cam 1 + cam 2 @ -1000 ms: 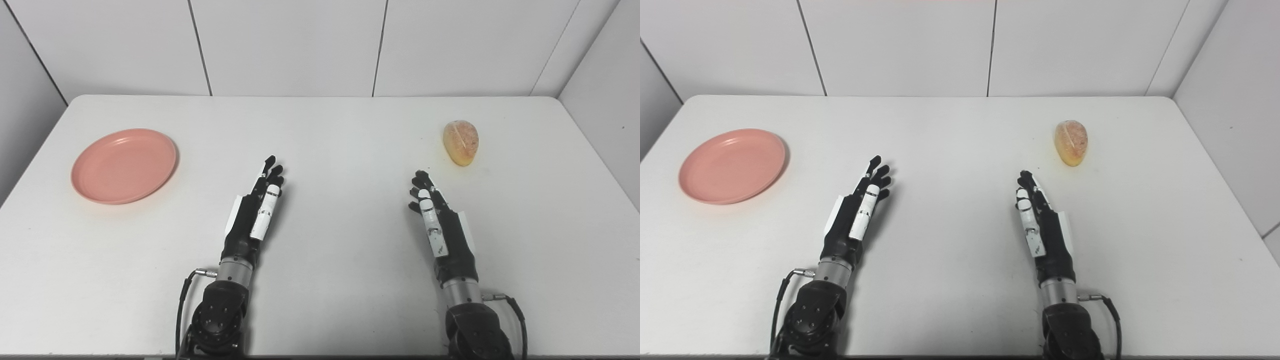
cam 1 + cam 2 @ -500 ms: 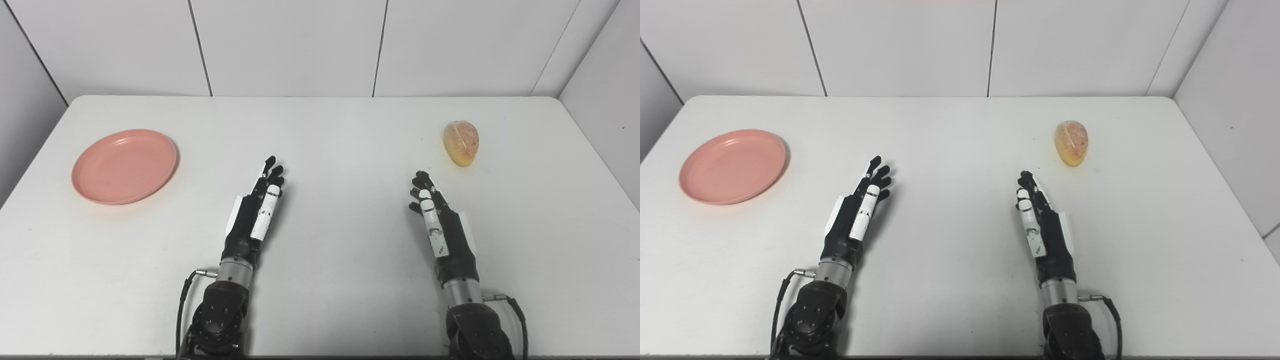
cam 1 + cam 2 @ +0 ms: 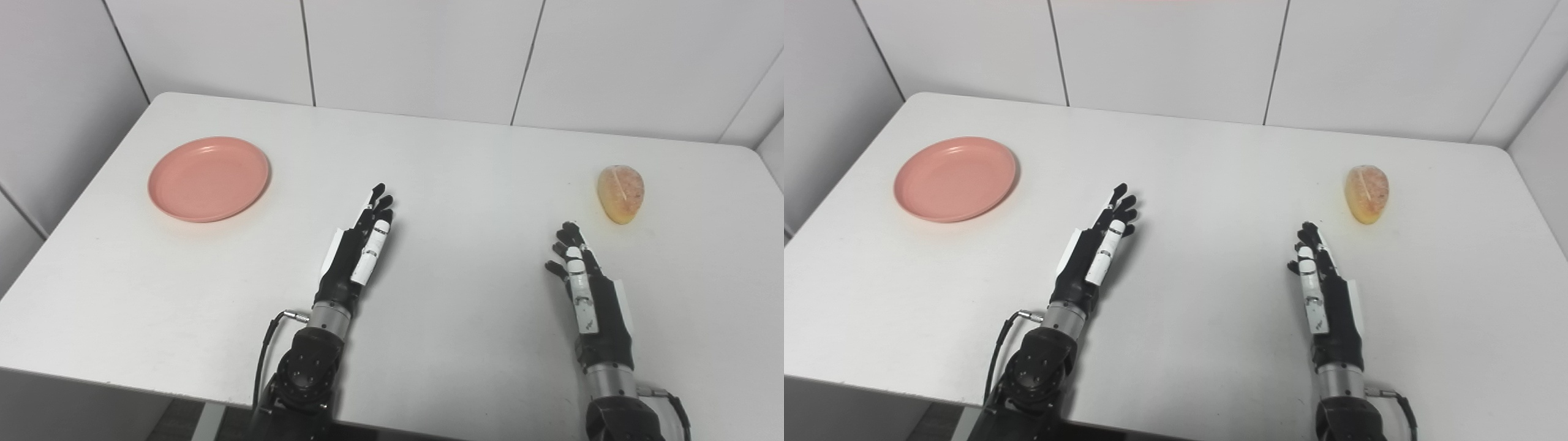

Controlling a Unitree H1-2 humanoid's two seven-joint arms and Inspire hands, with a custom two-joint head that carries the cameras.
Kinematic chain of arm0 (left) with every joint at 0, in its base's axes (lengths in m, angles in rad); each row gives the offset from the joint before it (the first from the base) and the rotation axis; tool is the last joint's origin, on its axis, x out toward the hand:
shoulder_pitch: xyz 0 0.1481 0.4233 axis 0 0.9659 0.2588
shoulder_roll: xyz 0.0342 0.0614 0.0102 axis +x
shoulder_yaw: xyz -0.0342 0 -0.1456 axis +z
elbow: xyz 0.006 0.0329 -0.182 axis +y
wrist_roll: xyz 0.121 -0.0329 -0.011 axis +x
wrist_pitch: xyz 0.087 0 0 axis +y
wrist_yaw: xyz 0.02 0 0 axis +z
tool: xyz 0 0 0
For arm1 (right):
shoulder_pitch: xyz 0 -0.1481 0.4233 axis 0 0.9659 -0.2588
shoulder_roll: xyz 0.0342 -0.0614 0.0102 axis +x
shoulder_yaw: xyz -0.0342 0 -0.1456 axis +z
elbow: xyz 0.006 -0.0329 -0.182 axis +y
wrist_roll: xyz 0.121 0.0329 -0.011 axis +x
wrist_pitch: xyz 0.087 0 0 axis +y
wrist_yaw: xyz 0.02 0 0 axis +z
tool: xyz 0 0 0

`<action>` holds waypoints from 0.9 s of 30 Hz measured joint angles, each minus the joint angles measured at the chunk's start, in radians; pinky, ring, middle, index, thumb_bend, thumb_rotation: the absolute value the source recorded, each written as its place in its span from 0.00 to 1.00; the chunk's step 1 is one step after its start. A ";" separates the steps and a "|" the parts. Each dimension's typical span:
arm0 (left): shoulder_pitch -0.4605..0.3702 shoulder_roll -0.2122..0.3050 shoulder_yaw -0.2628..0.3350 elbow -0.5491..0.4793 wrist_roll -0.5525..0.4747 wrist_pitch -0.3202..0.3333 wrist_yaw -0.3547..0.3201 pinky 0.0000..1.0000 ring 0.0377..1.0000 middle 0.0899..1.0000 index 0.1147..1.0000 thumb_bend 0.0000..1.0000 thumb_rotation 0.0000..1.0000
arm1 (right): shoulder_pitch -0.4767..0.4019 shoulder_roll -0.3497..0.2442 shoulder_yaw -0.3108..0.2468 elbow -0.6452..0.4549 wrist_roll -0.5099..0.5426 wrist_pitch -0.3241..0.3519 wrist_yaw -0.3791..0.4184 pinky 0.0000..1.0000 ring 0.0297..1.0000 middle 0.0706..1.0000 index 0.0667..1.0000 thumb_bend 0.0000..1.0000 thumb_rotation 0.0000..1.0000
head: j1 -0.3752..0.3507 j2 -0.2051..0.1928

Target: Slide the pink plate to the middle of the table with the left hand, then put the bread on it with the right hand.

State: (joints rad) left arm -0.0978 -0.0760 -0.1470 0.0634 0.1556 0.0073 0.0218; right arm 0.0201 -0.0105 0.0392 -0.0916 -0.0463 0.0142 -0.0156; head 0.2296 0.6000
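Observation:
A round pink plate (image 3: 209, 178) lies flat near the table's left edge, with nothing on it. A small golden bread roll (image 3: 621, 193) lies at the far right. My left hand (image 3: 360, 250) rests over the middle of the table, open with straight fingers, well to the right of the plate and holding nothing. My right hand (image 3: 583, 280) is also open and holds nothing. Its fingertips point toward the bread and stop a short way in front of it.
The white table (image 3: 465, 184) is bounded by white wall panels behind and on the left. Its front edge shows at the bottom left, with floor below. A cable loops beside my left wrist (image 3: 269, 334).
The whole picture has shifted and tilted, so the camera has turned to the left. Plate, bread and both hands keep their places on the table.

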 measured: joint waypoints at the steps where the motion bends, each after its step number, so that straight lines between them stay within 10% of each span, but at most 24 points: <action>1: -0.006 -0.005 -0.001 0.010 0.000 -0.004 0.002 0.93 0.94 0.95 0.96 0.29 1.00 | -0.001 -0.004 -0.001 0.003 0.010 -0.003 0.004 0.94 0.94 0.94 0.93 0.17 1.00 | 0.001 0.000; 27: -0.095 -0.067 -0.030 0.167 0.022 -0.119 0.028 0.92 0.96 0.97 0.96 0.30 1.00 | -0.038 -0.051 -0.031 0.055 0.101 -0.070 0.051 1.00 0.98 0.98 0.98 0.12 1.00 | 0.122 -0.080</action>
State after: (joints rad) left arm -0.1928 -0.1431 -0.1769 0.2302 0.1781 -0.1114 0.0502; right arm -0.0183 -0.0616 0.0081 -0.0371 0.0542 -0.0555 0.0357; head 0.3513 0.5201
